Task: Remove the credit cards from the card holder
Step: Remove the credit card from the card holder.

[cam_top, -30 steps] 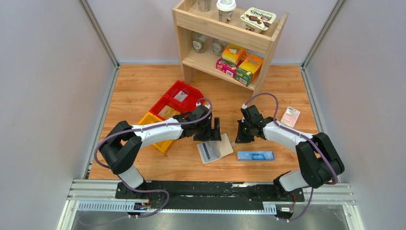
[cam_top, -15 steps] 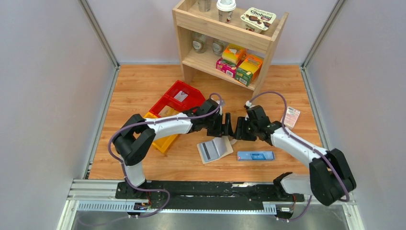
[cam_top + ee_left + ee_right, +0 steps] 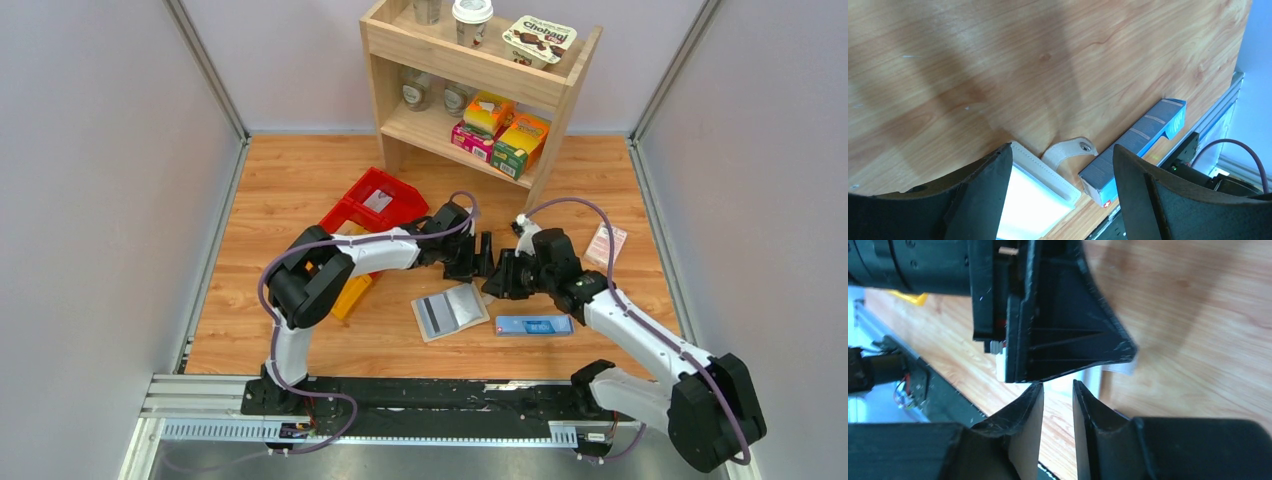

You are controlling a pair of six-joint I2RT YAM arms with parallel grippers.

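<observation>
Centrally, on the wooden worktop (image 3: 290,200), the card holder (image 3: 462,303) lay open and flat, pale lining upward, just in front of the two hands. A pale card with a dark stripe (image 3: 432,316) showed on its left half; whether that card sat in a pocket or lay loose could not be told from above.

The left hand (image 3: 478,258) hung above the far edge of the holder. In its wrist view the fingers (image 3: 988,185) stood wide apart with nothing between them; below them appeared one pale corner of the holder, its beige strap tab (image 3: 1068,150) with a metal snap, and the end of the long blue box (image 3: 534,325).

The right hand (image 3: 497,278) faced the left hand, tips very close, above the holder's far right corner. Its two fingers (image 3: 1030,405) were parted by only a narrow gap, through which bare wood and a pale sliver could be seen; nothing was gripped. One black finger of the left hand filled the upper part of that view.

The blue box lay just right of the holder, apart from it. A small pink-white packet (image 3: 606,243) lay well to the right. Red bins (image 3: 385,200) and a yellow bin (image 3: 352,292) stood to the left, partly under the left arm, and a stocked wooden shelf (image 3: 470,90) stood at the back.
</observation>
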